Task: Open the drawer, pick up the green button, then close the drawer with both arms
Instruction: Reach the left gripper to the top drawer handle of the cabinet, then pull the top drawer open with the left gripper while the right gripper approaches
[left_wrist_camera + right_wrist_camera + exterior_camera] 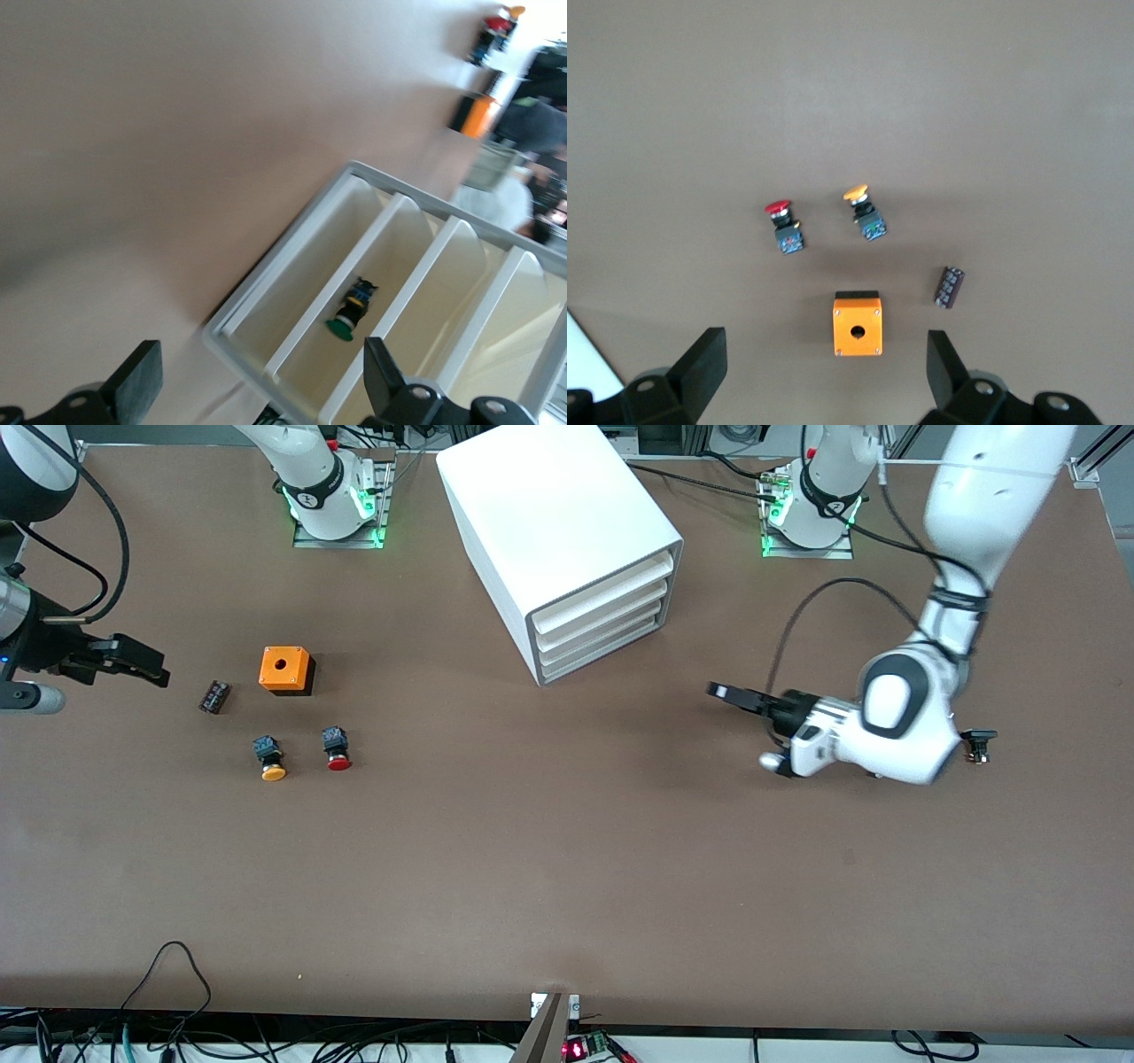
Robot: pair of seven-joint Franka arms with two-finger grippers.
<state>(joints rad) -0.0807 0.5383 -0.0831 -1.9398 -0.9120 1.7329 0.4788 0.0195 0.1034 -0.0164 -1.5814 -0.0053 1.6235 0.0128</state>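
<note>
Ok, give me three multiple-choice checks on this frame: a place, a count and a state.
1. Where is the green button? A) in the cabinet B) on the cabinet's top C) under the cabinet
2. How many buttons lie on the open table? A) one B) two C) three
3. The left claw, in front of the cabinet, is: A) shut on a button B) shut empty C) open
Key: 1 A, it lies in a drawer; 2 B, one orange, one red; 3 C, nothing between its spread fingers. The right claw waits open over the table's right-arm end.
</note>
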